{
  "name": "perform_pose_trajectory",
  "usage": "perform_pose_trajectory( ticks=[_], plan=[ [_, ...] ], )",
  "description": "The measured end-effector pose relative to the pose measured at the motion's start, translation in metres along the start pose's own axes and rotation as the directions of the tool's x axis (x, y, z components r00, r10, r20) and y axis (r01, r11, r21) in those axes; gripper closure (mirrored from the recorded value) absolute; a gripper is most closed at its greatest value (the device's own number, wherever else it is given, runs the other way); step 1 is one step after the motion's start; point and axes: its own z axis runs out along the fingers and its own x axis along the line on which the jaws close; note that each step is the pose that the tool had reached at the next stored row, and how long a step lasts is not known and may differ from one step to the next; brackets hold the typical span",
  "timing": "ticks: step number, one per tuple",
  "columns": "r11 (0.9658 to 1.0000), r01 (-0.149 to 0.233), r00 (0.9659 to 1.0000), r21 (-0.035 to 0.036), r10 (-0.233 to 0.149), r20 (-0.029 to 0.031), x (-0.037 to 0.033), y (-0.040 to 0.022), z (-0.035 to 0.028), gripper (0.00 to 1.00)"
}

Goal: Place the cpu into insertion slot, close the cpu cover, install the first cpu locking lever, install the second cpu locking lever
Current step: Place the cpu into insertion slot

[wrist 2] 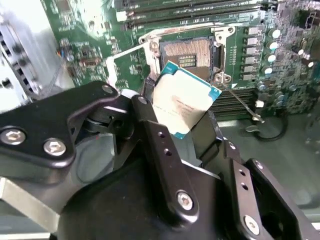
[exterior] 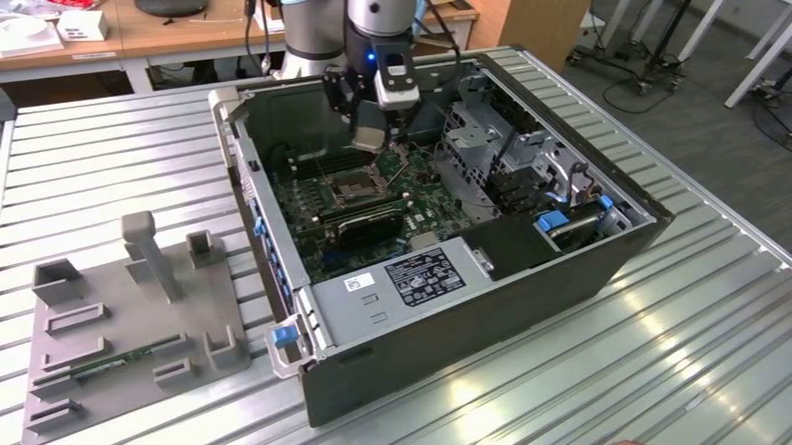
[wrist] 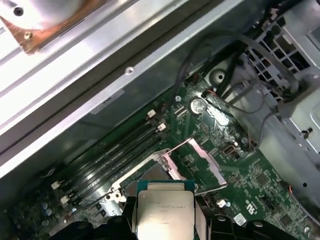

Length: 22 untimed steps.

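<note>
My gripper (exterior: 367, 130) hangs inside the open computer case, shut on the cpu (exterior: 366, 140), a flat silver-topped square chip. In both wrist views the cpu (wrist 2: 182, 97) (wrist: 165, 210) sits clamped by its edges between two black fingers (wrist 2: 150, 130). It is held above the green board, apart from the insertion slot (wrist 2: 187, 52) (exterior: 355, 190), a square socket with a dark centre. The cpu cover (wrist: 196, 161), a thin silver frame, stands swung open beside the slot. A thin wire locking lever (wrist 2: 241, 98) sticks out loose next to the socket.
Long black memory slots (wrist: 107, 160) run beside the socket. A metal drive cage (exterior: 495, 158) and cables crowd the exterior view's right side of the case, and a power supply (exterior: 415, 273) lies at its near end. A grey fixture plate (exterior: 124, 315) rests on the table.
</note>
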Motion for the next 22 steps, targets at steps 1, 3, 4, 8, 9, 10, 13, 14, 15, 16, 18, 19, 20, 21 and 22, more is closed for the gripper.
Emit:
perform_pose_trajectory(
  ticks=[1, 3, 4, 8, 9, 10, 13, 14, 15, 16, 18, 19, 20, 21, 22],
  plan=[
    [0.9998, -0.019, 0.9998, -0.0003, 0.019, 0.0017, 0.0, 0.0, 0.0003, 0.46],
    [0.9985, -0.055, 0.9985, -0.001, 0.055, 0.0049, 0.0, -0.0001, 0.0008, 0.46],
    [0.9974, -0.073, 0.9973, -0.0014, 0.073, 0.0065, 0.0, -0.0001, 0.001, 0.46],
    [0.9895, -0.145, 0.9894, -0.0032, 0.145, 0.0128, 0.0, -0.0002, 0.0019, 0.46],
    [0.9879, -0.155, 0.9878, -0.0034, 0.155, 0.0138, -0.0001, -0.0002, 0.0019, 0.46],
    [0.9876, -0.157, 0.9875, -0.0035, 0.157, 0.0138, -0.0001, -0.0002, 0.0019, 0.46],
    [0.9874, -0.158, 0.9873, -0.0037, 0.158, 0.0139, 0.0, -0.0002, 0.002, 0.46],
    [0.9874, -0.158, 0.9873, -0.0037, 0.158, 0.014, 0.0, -0.0002, 0.002, 0.46],
    [0.9873, -0.159, 0.9872, -0.0037, 0.159, 0.014, 0.0, -0.0002, 0.002, 0.46],
    [0.9873, -0.159, 0.9872, -0.0037, 0.159, 0.014, 0.0, -0.0002, 0.002, 0.46],
    [0.9872, -0.159, 0.9871, -0.0037, 0.159, 0.0141, 0.0, -0.0002, 0.002, 0.46],
    [0.9872, -0.16, 0.9871, -0.0037, 0.16, 0.0141, 0.0, -0.0002, 0.002, 0.46],
    [0.9871, -0.16, 0.987, -0.0037, 0.16, 0.0142, 0.0, -0.0002, 0.002, 0.46],
    [0.9871, -0.16, 0.987, -0.0037, 0.16, 0.0142, 0.0, -0.0002, 0.002, 0.46],
    [0.987, -0.161, 0.9869, -0.0037, 0.161, 0.0142, 0.0, -0.0002, 0.002, 0.46]
  ],
)
